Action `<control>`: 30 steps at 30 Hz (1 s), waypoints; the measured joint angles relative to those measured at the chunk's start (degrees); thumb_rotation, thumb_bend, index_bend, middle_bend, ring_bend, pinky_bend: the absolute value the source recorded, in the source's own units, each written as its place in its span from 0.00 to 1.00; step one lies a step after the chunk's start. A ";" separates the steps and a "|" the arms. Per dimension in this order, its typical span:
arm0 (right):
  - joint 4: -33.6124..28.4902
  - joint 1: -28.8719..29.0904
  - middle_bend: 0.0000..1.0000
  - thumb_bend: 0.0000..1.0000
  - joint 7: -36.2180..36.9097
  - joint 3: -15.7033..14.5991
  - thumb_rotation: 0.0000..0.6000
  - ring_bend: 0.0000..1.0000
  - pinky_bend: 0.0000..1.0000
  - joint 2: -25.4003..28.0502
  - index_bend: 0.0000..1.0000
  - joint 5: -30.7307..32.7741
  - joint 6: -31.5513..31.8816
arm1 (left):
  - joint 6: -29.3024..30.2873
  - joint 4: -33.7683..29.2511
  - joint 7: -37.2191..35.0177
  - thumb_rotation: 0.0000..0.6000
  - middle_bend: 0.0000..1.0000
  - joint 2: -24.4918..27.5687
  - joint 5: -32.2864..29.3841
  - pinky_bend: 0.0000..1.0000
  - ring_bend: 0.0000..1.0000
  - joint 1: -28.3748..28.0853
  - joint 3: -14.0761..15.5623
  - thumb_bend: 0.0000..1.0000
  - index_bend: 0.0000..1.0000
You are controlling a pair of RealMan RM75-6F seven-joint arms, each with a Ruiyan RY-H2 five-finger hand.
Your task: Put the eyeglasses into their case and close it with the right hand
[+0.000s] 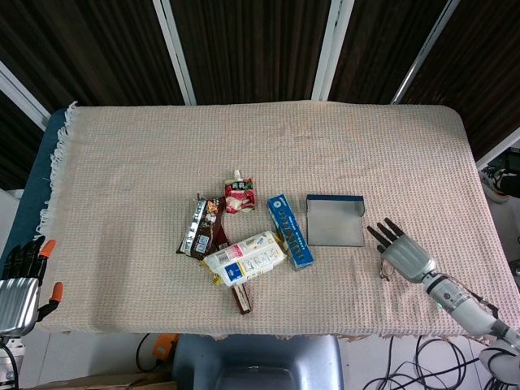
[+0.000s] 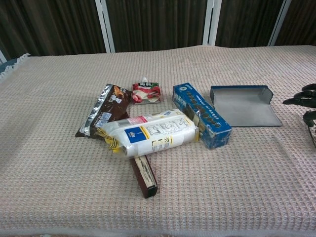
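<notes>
The eyeglasses case [image 1: 335, 221] [image 2: 244, 106] lies open on the tablecloth, grey inside with a dark blue rim, its lid raised at the far side. To the right of it, my right hand [image 1: 402, 253] [image 2: 305, 101] hovers low with fingers spread toward the case. It covers most of the thin dark-framed eyeglasses [image 1: 383, 269] [image 2: 313, 137], of which only a sliver shows. No grip on them is visible. My left hand [image 1: 18, 280] hangs off the table's front left corner, holding nothing.
Left of the case lie a blue box [image 1: 290, 230], a white packet [image 1: 244, 257], a brown snack bag [image 1: 200, 227], a red pouch [image 1: 238, 195] and a dark bar [image 1: 241, 297]. The table's right edge [image 1: 494, 244] is near my right hand.
</notes>
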 measured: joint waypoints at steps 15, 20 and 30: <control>-1.96 -0.91 0.05 0.43 -2.60 0.31 1.00 0.00 0.00 0.70 0.56 2.66 -0.74 | -0.84 -0.41 0.43 1.00 0.00 0.23 -0.59 0.04 0.00 -0.20 -0.01 0.43 0.00; -0.56 -0.15 0.06 0.44 -2.06 0.23 1.00 0.00 0.00 -0.40 0.61 2.65 -1.65 | -0.83 -0.46 0.46 1.00 0.00 0.28 -0.91 0.04 0.00 -0.12 -0.11 0.43 0.00; 1.85 1.00 0.08 0.48 -0.18 -0.09 1.00 0.00 0.00 -1.64 0.66 1.75 -1.36 | -0.97 -0.55 1.16 1.00 0.00 0.09 -1.43 0.04 0.00 -0.10 -0.24 0.43 0.00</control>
